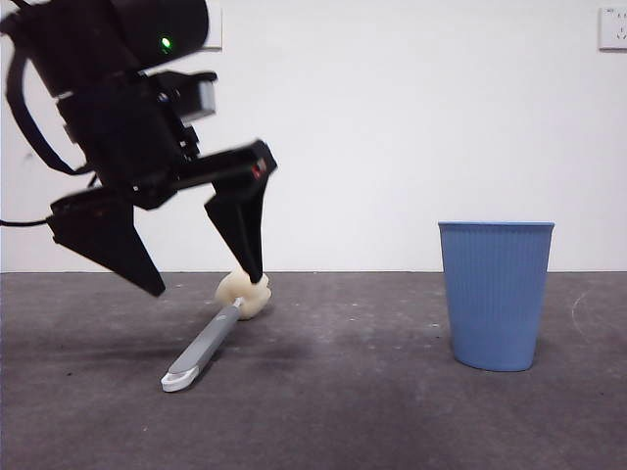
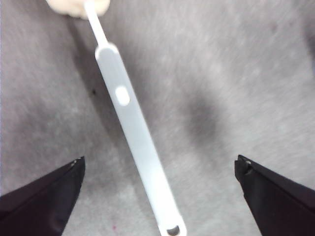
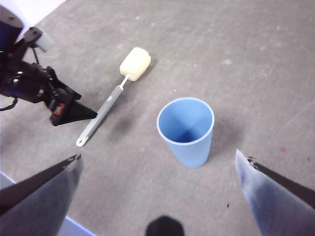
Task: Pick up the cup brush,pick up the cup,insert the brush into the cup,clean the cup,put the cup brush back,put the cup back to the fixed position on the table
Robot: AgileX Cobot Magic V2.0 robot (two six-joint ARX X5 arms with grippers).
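While flat on table [image 1: 392, 411] — cup brush [image 1: 211, 343] beneath wide-open left tool [image 1: 201, 284].

the desk [image 1: 392, 411] looks matt and dark grey, a little rough, with faint pale scuffs. the cup [image 1: 496, 294] looks like blue plastic, finely ribbed down its wall, smooth at the rim and smooth inside with a soft sheen. the brush [image 1: 211, 343] has a smooth grey plastic-looking handle with a white looped end, a thin white neck and a cream head that looks spongy and dull. the left pincer [image 1: 211, 284] has matt black jaws, hard-looking and smooth.
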